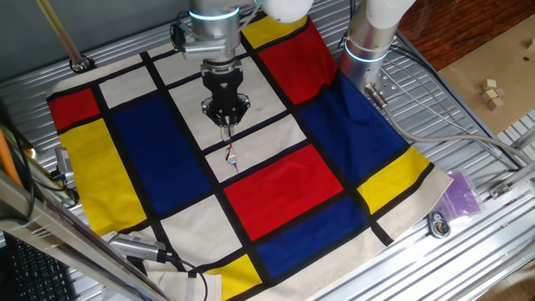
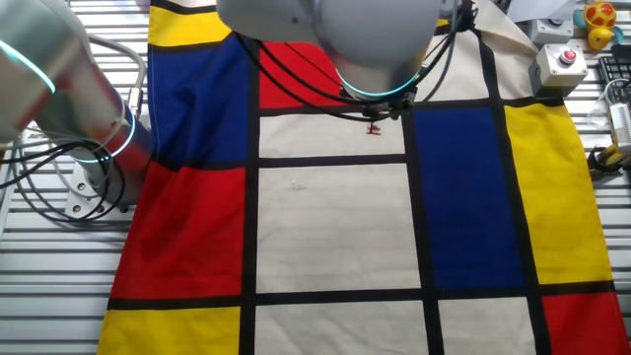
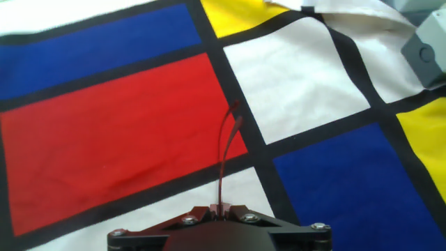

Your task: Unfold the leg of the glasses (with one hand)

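One thin leg (image 3: pixel 223 157) of the glasses (image 1: pixel 231 155) hangs pinched in the jaws (image 1: pixel 226 119) above the checkered cloth (image 1: pixel 284 188).

1. A ribbed, silver metal table (image 1: pixel 468 109) carries everything; its slats show bare around the cloth.
2. A large cloth of red, blue, yellow and cream squares divided by black bands (image 1: pixel 276 188) lies spread flat over most of the table.
3. Beyond the cloth's yellow corner square lies a small purple bag (image 1: pixel 461 194); just beside that bag, a round metal piece (image 1: pixel 438 224).
4. Past the cloth's far yellow edge sits a grey box with a red button (image 2: pixel 560 65).
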You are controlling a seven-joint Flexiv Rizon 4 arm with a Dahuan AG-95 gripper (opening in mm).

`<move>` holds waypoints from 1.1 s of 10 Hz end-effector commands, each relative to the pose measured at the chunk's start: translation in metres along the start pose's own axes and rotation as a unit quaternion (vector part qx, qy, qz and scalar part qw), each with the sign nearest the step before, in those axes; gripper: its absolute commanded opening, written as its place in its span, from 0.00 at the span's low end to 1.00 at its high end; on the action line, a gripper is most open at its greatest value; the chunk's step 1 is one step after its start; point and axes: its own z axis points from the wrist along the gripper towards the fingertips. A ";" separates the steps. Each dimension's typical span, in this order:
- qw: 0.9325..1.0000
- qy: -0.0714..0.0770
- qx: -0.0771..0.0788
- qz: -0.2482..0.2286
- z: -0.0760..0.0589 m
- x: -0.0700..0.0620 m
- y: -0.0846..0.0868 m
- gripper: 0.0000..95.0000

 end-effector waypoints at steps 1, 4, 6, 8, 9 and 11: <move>1.000 -0.009 0.002 -0.023 0.004 0.003 -0.005 0.00; 0.999 0.000 0.003 -0.042 0.006 0.006 -0.005 0.00; 0.999 0.001 0.003 -0.050 0.006 0.006 -0.005 0.00; 0.998 0.008 0.005 -0.066 0.006 0.006 -0.005 0.20; 0.998 0.008 0.005 -0.070 0.006 0.006 -0.005 0.20; 0.997 0.018 0.005 -0.078 0.006 0.006 -0.005 0.20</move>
